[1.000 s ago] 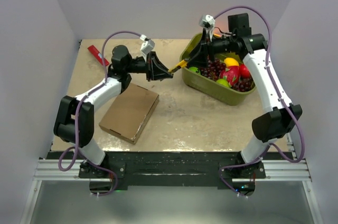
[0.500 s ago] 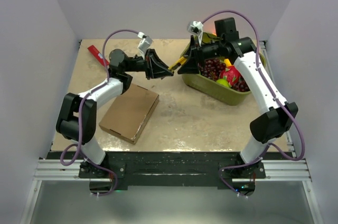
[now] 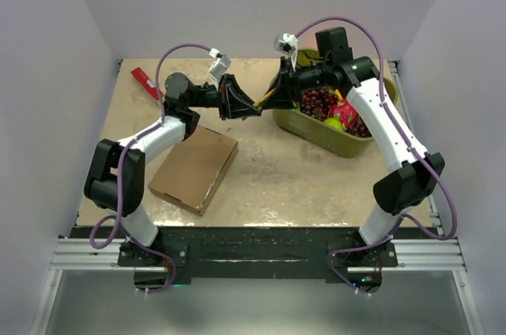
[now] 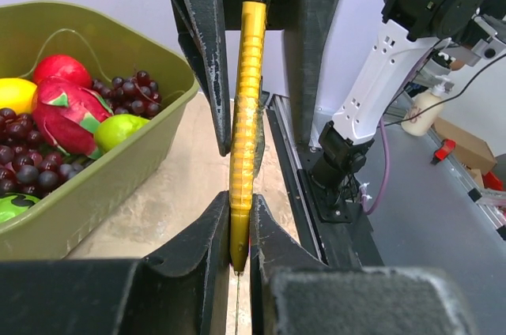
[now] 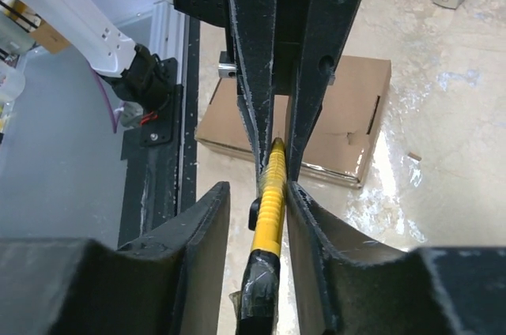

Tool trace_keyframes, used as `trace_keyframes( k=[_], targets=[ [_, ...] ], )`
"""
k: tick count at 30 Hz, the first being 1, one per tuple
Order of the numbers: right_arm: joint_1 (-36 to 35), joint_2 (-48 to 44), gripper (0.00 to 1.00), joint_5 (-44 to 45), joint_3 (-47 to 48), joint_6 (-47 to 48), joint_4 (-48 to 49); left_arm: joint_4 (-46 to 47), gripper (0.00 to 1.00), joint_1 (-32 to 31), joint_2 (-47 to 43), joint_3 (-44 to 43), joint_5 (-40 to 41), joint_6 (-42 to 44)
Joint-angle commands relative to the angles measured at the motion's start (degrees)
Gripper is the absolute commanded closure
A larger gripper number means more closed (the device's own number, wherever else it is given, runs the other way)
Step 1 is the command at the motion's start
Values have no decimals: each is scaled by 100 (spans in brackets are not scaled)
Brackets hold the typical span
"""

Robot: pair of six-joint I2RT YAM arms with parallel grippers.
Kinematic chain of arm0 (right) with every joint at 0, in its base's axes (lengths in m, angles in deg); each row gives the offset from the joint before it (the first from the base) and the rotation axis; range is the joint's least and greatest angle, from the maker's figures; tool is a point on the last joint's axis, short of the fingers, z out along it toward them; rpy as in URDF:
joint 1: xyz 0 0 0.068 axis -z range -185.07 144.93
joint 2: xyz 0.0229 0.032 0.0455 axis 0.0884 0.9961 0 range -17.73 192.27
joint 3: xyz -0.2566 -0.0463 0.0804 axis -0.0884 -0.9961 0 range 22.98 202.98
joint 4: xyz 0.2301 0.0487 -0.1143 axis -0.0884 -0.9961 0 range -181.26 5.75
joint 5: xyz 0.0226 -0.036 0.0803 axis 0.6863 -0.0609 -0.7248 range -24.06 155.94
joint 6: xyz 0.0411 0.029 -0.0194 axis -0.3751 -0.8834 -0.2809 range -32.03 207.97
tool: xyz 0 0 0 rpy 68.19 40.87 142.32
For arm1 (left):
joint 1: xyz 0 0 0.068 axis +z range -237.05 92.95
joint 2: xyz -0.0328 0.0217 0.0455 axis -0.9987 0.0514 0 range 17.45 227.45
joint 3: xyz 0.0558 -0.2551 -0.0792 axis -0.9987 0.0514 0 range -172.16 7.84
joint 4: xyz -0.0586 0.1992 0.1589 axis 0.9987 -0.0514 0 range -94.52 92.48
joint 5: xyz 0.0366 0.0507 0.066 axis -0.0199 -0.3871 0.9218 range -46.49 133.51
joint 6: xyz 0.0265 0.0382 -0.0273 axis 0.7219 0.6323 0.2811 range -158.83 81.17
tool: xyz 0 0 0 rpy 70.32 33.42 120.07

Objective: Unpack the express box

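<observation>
Beige, stone-patterned table [image 3: 277,177] is being enclosed by pale walls on three sides, and the express box [image 3: 194,167] is lying on its near left part, flat and closed, close beside the left arm and well apart from the olive-green tub [image 3: 304,131] of fruit at the far right. Above the middle of the table a yellow ribbed tool [image 4: 247,98] is being held between the two arms. The left gripper [image 4: 239,216] is being kept clamped on one end of it, while the right gripper [image 5: 257,193] is being placed around the black-capped other end with its fingers parted and a gap showing on at least one side, so this end is not judged as gripped yet. The box is being judged as light and fairly stiff, but easy to dent and likely to slide on the smooth table. It should probably be pressed down on the lid or taken at an edge near a corner, so that the front flap can be opened by the other arm. No brand, label or writing is being seen on the plain cardboard, and nothing can be read on the small red packet [image 3: 146,80] at the far left corner.
</observation>
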Motion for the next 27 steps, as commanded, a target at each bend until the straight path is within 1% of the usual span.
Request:
trace_keyframes(
  k=[1, 2, 3, 5, 6, 7, 8, 9, 10, 11, 12, 13, 14, 15, 16, 17, 18, 19, 21, 22, 23, 24, 25, 26, 27],
  targets=[
    [-77, 27, 67, 18, 74, 50, 13, 104, 100, -10, 37, -257, 63, 23],
    [-85, 27, 70, 62, 65, 85, -39, 103, 100, -10, 37, -257, 72, 32],
    [-85, 44, 79, 71, 65, 112, -57, 95, 100, -10, 28, -257, 72, 41],
    [-85, 62, 90, 80, 56, 138, -66, -10, 100, -10, 37, -257, 81, 102],
    [-85, 62, 100, 80, 56, 138, -58, -124, 100, -1, 37, -266, 90, 190],
    [-85, 53, 100, 149, 65, 77, -49, -543, 100, -1, 20, -283, 212, 469],
    [-85, 18, 100, 307, 47, -45, 169, -878, 96, 34, -15, -327, 317, 707],
    [-85, -17, 100, 813, 39, -429, 319, -1272, 77, 60, -42, -362, 431, 979],
    [-85, -87, 100, 1227, 47, -651, 477, -2094, 71, 95, -112, -397, 659, 1617],
    [-77, -122, 100, 1527, 91, -766, 653, -2529, 66, 200, -173, -476, 774, 1962],
    [-68, -140, 100, 2382, 135, -1072, 750, -2986, 55, 280, -226, -538, 888, 2323],
    [-68, -175, 100, 2800, 170, -1257, 838, -3878, 52, 385, -366, -591, 1098, 3005],
    [-59, -271, 100, 3091, 127, -1372, 1117, -4261, 49, 656, -445, -669, 1205, 3307],
    [-50, -368, 100, 3381, 39, -1469, 1312, -4621, 42, 832, -533, -688, 1336, 3563],
    [-42, -491, 100, 3785, -118, -1522, 1583, -5243, 41, 1017, -708, -688, 1581, 3913],
    [-41, -692, 100, 3919, -442, -1488, 1978, -5519, 41, 1445, -797, -662, 1627, 4082],
    [-85, -711, 100, 3990, -523, -1340, 2025, -5904, 41, 1667, -885, -653, 1576, 4328],
    [-94, -685, 100, 4095, -533, -1286, 1982, -6839, 41, 1869, -1086, -653, 1384, 5383],
    [-103, -571, 100, 4227, -515, -1355, 1780, -8291, 41, 2230, -1315, -845, 1390, 7133],
    [-103, -571, 100, 4306, -541, -1391, 1762, -9761, 41, 2258, -1560, -898, 1652, 9074],
    [-103, -588, 100, 4307, -698, -1400, 1823, -10376, 39, 2249, -1702, -829, 1811, 9964],
    [-103, -675, 100, 4298, -804, -1400, 1910, -10826, 37, 2240, -1860, -715, 1908, 10669],
    [-103, -737, 100, 4298, -1040, -1391, 2033, -11465, 36, 2249, -2148, -471, 2074, 11737],
    [-103, -799, 100, 4298, -1156, -1426, 2348, -11750, 34, 2240, -2290, -355, 2128, 12218],
    [-103, -869, 100, 4333, -1235, -1470, 2464, -12014, 29, 2240, -2414, -241, 2164, 12710]
  ],
)
